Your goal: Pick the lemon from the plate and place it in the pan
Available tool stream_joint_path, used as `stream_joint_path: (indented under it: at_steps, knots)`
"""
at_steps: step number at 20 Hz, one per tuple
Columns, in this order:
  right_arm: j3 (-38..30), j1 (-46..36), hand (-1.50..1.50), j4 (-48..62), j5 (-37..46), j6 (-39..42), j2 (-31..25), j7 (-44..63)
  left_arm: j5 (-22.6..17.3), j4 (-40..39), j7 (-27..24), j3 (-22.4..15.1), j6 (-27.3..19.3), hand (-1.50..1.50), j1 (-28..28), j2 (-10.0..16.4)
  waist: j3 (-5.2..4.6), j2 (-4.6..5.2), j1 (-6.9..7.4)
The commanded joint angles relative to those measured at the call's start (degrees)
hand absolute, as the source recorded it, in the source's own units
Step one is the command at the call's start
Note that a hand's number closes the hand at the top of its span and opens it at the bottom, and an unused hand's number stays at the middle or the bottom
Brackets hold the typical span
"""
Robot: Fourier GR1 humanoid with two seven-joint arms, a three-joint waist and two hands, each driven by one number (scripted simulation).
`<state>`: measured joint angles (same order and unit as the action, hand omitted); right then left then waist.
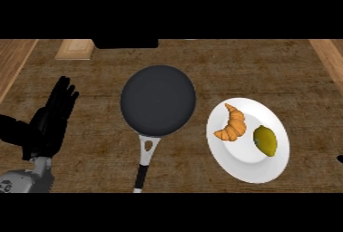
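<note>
A yellow lemon (265, 140) lies on the right side of a white plate (249, 170) at the right of the counter. A dark round pan (158, 99) sits in the middle, its handle (143, 163) pointing toward the near edge. My left hand (48, 122) rests at the left, open with fingers up, well away from both. Of my right hand only a small black tip (340, 159) shows at the right edge, just right of the plate.
An orange croissant (232, 123) lies on the plate left of the lemon. A light wooden block (75, 49) and a dark object (127, 42) sit at the counter's far edge.
</note>
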<state>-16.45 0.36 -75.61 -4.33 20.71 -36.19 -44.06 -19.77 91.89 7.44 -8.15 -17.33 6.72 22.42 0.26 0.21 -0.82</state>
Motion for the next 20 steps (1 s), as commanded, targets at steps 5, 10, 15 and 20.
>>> stream_joint_path:
  at_steps: [5,10,15,20]
  knots:
    - [-1.01,-2.67,-1.50,7.50,9.28,0.34,-9.58,-13.17,0.07,-1.24,1.74,0.69,1.82,0.00,1.52,-0.75,-0.21,-0.12,1.13]
    - [6.73,-4.36,-1.50,0.43,21.21,-7.40,-11.39,-4.52,0.98,0.13,4.19,0.24,0.73,0.00,3.15,-1.10,-0.26,-0.15,1.31]
    - [12.37,-4.16,-1.50,-5.47,28.93,-10.97,-7.58,2.83,1.95,0.84,2.85,1.26,1.72,0.00,1.77,-1.53,-0.27,-0.27,1.00]
    - [19.42,-5.90,-1.50,-8.42,36.43,-3.11,-13.56,12.86,0.93,-2.67,1.22,2.58,4.61,0.00,1.15,-0.41,-0.37,-0.18,1.40]
